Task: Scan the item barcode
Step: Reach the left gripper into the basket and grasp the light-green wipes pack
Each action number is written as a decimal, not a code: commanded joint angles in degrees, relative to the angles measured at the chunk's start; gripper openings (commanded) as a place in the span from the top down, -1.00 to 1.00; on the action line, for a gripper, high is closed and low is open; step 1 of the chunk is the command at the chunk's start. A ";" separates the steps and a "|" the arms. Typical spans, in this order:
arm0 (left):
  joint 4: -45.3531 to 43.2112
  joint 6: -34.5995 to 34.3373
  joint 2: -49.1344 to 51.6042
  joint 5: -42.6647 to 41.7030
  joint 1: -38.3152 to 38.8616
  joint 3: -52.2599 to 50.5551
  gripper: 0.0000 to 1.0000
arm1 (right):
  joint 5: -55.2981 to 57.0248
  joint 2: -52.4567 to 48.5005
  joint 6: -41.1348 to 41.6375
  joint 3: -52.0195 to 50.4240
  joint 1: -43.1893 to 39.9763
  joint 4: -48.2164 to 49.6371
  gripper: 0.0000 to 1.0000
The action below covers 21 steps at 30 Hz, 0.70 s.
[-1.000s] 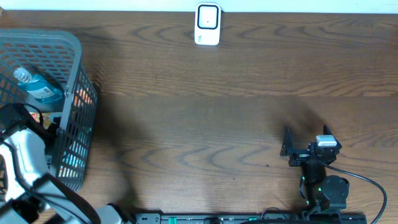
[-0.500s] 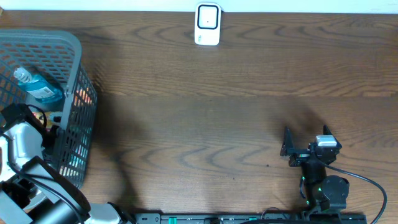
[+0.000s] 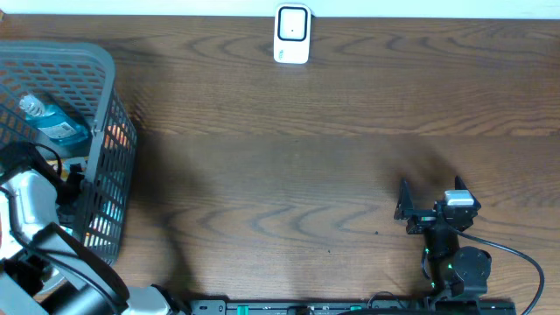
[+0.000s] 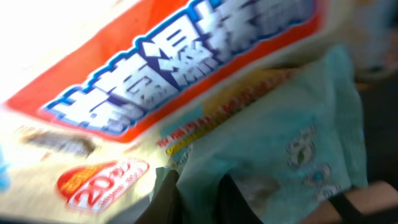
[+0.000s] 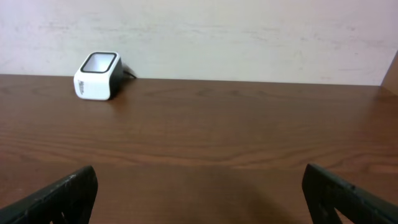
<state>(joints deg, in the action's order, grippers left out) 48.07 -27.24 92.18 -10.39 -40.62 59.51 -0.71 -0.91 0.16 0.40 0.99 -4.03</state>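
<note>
My left gripper (image 4: 199, 186) is down inside the grey basket (image 3: 61, 59) at the far left. It is shut, its dark fingers pinching a fold of a teal packet (image 4: 280, 124). An orange-and-white snack bag (image 4: 124, 81) lies against the packet and fills the rest of the left wrist view. No barcode shows. From overhead the left arm (image 3: 35, 206) reaches over the basket's near side and hides the gripper. The white scanner (image 3: 291, 33) stands at the table's far edge, also in the right wrist view as scanner (image 5: 97, 75). My right gripper (image 3: 430, 194) rests open and holds nothing.
A blue bottle (image 3: 57, 122) lies in the basket beside other packets. The wooden table (image 3: 289, 175) stretches between basket, scanner and right arm. A pale wall (image 5: 249, 37) runs behind the scanner. A black cable (image 3: 516, 258) loops off the right arm's base.
The left gripper has closed from wide open onto the teal packet, and the left arm has shifted slightly in the basket. The right arm has not moved.
</note>
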 commanded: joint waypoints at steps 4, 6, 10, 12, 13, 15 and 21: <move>2.69 -0.96 -9.29 -0.96 0.28 7.67 0.85 | -0.48 0.15 -0.66 -0.09 0.50 -0.22 -0.99; 2.67 -1.40 -12.72 -0.96 0.28 9.05 0.85 | -0.48 0.15 -0.66 -0.09 0.50 -0.22 -0.98; 2.38 -5.18 -20.26 -0.98 0.28 10.56 0.85 | -0.48 0.15 -0.66 -0.09 0.50 -0.22 -0.98; 1.64 -6.95 -24.00 -0.96 0.28 10.60 0.85 | -0.48 0.15 -0.66 -0.09 0.50 -0.22 -0.99; 1.03 -7.54 -26.10 -0.98 0.31 10.60 0.86 | -0.48 0.15 -0.66 -0.09 0.50 -0.22 -0.98; -0.37 -8.04 -30.08 -0.96 0.31 10.60 0.86 | -0.48 0.15 -0.66 -0.09 0.50 -0.22 -0.99; -2.08 -7.85 -37.29 4.98 0.31 10.58 -0.22 | -0.48 0.15 -0.66 -0.09 0.50 -0.22 -0.99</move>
<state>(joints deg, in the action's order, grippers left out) 45.98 -34.39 55.94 -9.61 -40.40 69.19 -0.73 -0.91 0.16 0.40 0.99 -4.05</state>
